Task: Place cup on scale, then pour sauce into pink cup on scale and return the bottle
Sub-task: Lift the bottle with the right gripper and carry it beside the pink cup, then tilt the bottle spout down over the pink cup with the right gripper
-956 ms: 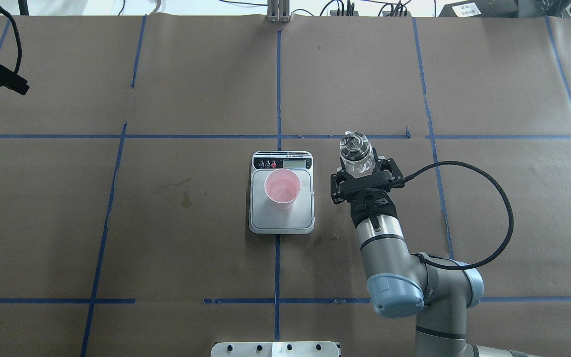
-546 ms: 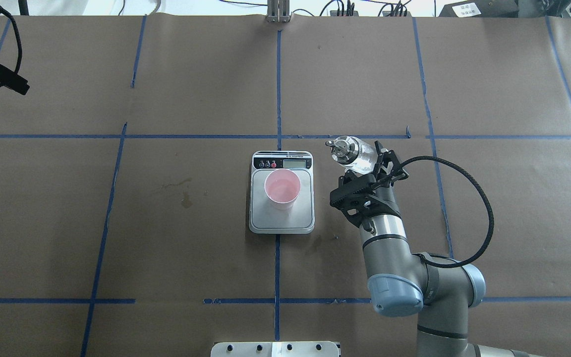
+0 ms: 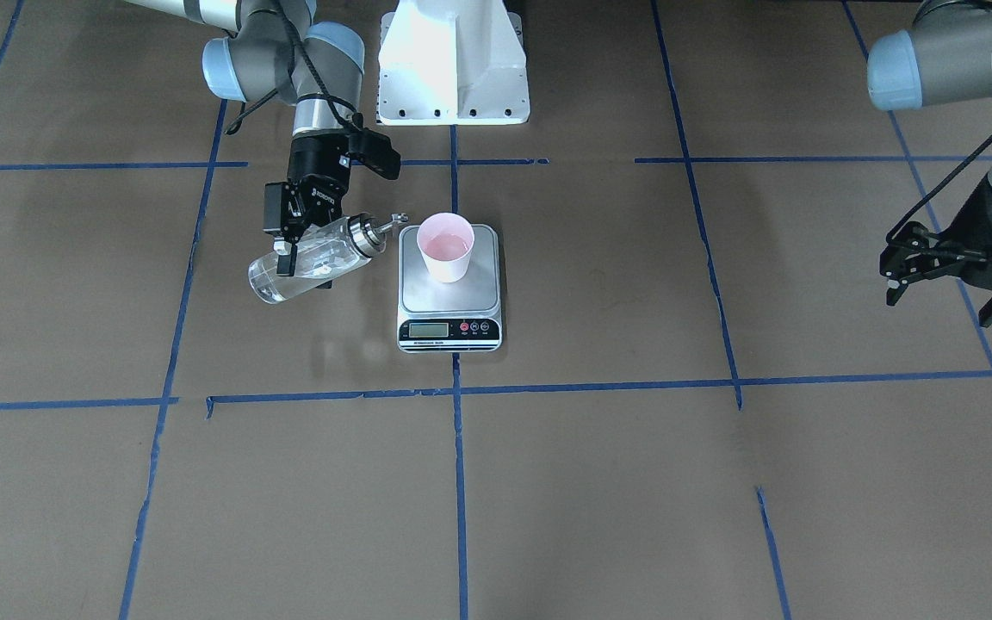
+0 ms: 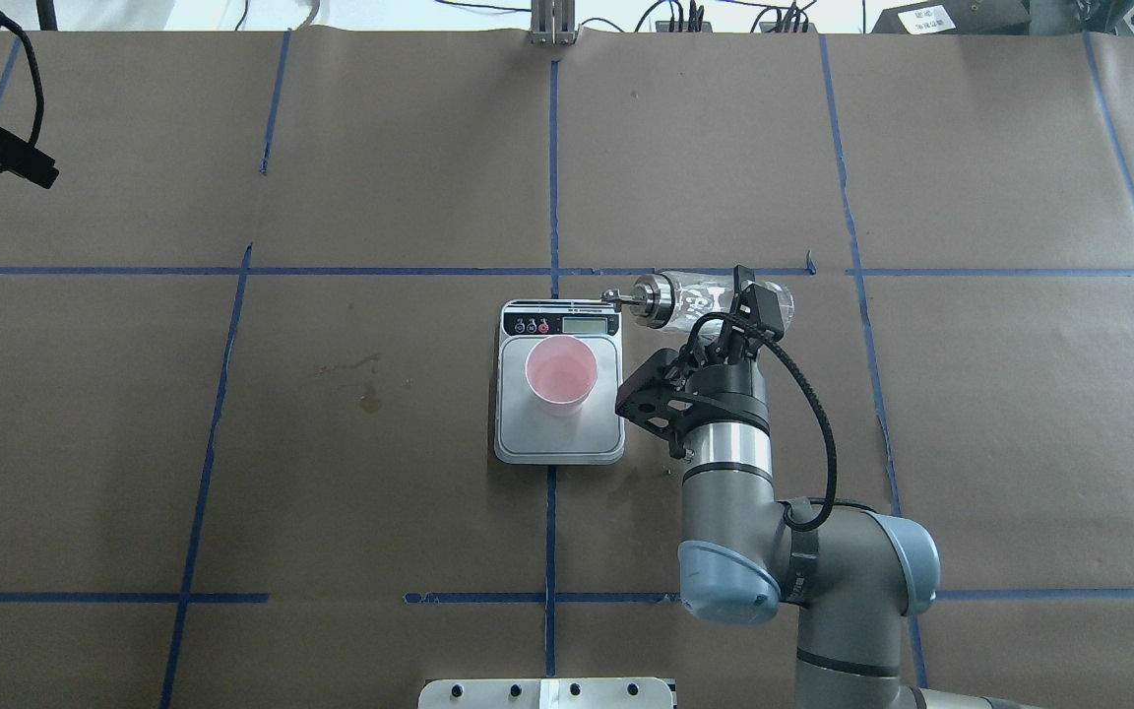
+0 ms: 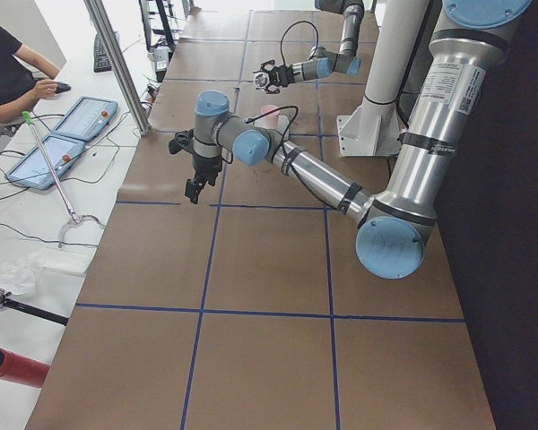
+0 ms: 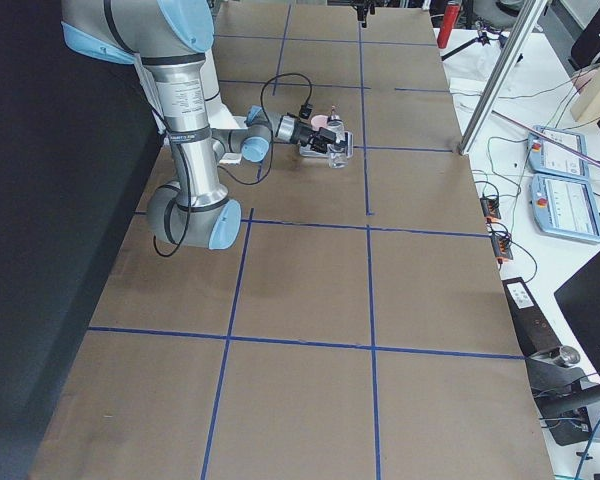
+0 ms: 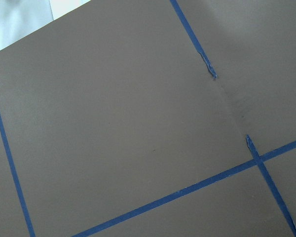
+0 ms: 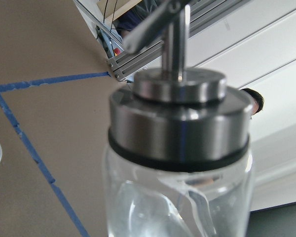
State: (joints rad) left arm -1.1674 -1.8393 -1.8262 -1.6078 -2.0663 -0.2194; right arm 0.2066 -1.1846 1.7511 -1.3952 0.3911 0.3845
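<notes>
Brown, perhaps paper, tabletop [image 4: 380, 148] under scale [image 4: 518, 423]

You can't read the display [image 3: 428, 329] on the scale [image 3: 449, 298]; the bottle [image 8: 180, 173] is well clear of the bottom edge; the left tool [image 3: 944, 297] clips the right edge.

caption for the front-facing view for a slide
Right pincer holds the bottle tilted, spout toward the cup on the scale; left pincer open, far aside.
</notes>
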